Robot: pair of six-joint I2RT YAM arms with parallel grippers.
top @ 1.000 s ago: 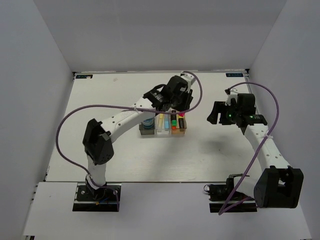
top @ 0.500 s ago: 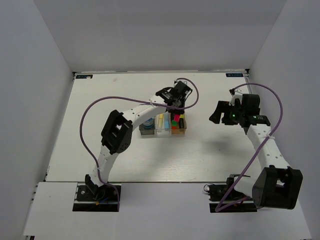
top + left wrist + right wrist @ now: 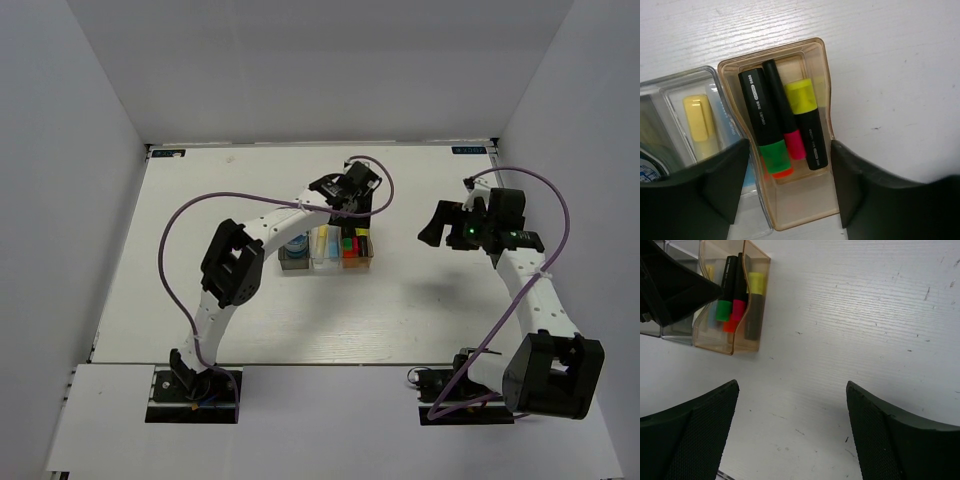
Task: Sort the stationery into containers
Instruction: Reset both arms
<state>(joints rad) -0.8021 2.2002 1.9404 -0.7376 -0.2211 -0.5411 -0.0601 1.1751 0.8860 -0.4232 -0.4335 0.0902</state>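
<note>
**Left wrist view: orange-tan bin [image 3: 826, 65] and its contents**

- Bins. Three are joined in a row on the white table [image 3: 200, 220]. From the top camera they run left to right: smoky grey bin [image 3: 291, 262], clear bin [image 3: 322, 264], orange-tan bin.
- Orange-tan bin, contents. Green-capped highlighter [image 3: 762, 120], pink-capped highlighter [image 3: 782, 112] and yellow-capped highlighter [image 3: 809, 125] lie side by side. An orange cap [image 3: 783, 173] shows beneath the green one.
- Clear bin, contents. Pale-yellow pen [image 3: 699, 117], with a light-blue pen [image 3: 725, 120] just beside it.
- Grey bin, contents. Blue tape roll [image 3: 296, 245].
- Left gripper [image 3: 790, 192]. It hangs directly over the orange-tan bin, jaws spread to either side of it, nothing held.
- Right gripper [image 3: 792, 435]. It is well to the right of the bins, above bare table, jaws wide apart with nothing between them.
</note>
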